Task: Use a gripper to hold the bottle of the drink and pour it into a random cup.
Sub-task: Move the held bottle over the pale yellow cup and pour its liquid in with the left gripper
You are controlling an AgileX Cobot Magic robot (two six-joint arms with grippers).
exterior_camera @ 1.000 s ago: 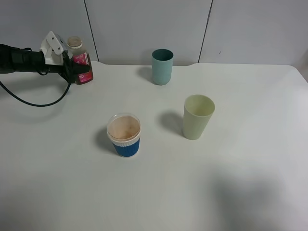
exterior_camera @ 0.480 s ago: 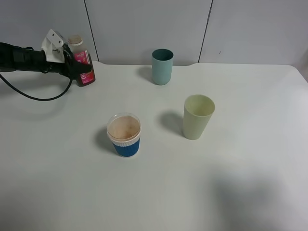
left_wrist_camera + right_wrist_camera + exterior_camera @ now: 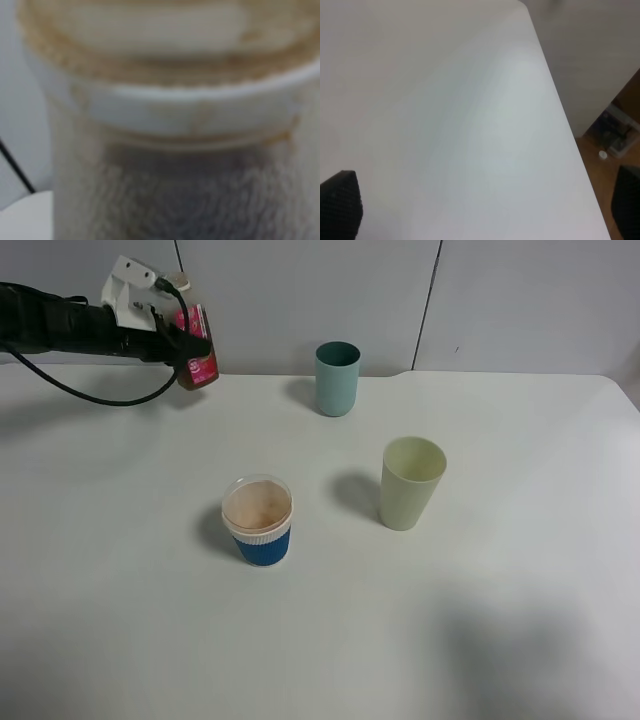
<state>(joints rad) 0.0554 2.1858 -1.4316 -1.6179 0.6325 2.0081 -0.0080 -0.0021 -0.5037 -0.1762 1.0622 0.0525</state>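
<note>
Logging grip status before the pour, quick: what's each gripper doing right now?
The left gripper is closed, holding the bottle of the drink.
The right gripper is open, with nothing between its fingers.

A plain white flat surface (image 3: 445,125) fills most of the view. Its far edge runs to a rounded corner, with brown wooden floor (image 3: 598,165) and a pale grey wall (image 3: 580,50) beyond. The claw's (image 3: 484,202) two black textured fingertips (image 3: 340,205) stand wide apart over the surface.
</note>
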